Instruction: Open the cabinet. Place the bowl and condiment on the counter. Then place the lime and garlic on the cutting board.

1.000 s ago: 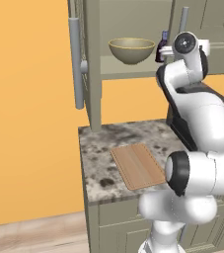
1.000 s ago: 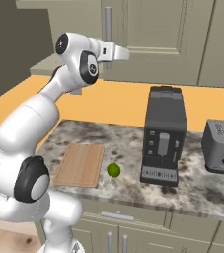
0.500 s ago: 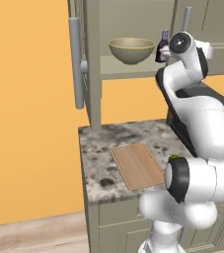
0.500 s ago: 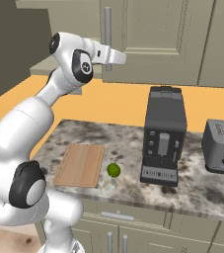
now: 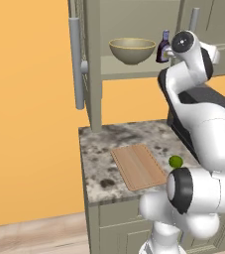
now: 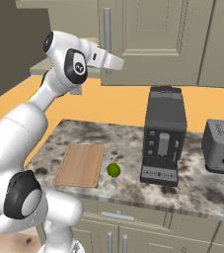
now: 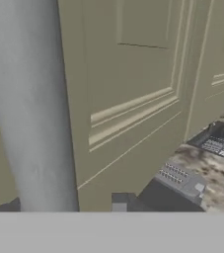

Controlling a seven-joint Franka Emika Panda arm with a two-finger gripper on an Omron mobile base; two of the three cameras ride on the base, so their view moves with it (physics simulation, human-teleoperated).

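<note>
The cabinet is a grey-olive wall unit with flat panelled doors; its left door stands swung open, edge-on in the left base view, carrying a long smooth grey cylindrical bar handle. On its inner shelf sits the bowl, wide, round and beige-olive with a paler yellowish rim, and just to its right the condiment, a small dark bottle with a purple-blue neck and cap, partly hidden by the arm. The robot's hand is raised to shelf height beside the bottle, and the hand view looks closely along another matte grey bar handle against a recessed door panel; the fingertips are not clear there, so I cannot tell whether the jaws are released or clenched, or whether they touch the bar. Below, the tabletop is a mottled grey-and-white stone slab with dark blotches. Near its left end lies the cutting board, a light-brown wooden rectangle with rounded corners and a thin groove. The lime, a small glossy green ball, rests just beside the board's right edge, with the pale, faintly translucent garlic in front of it near the tabletop's front edge. Farther right stand a boxy dark coffee machine and a grey toaster.
</note>
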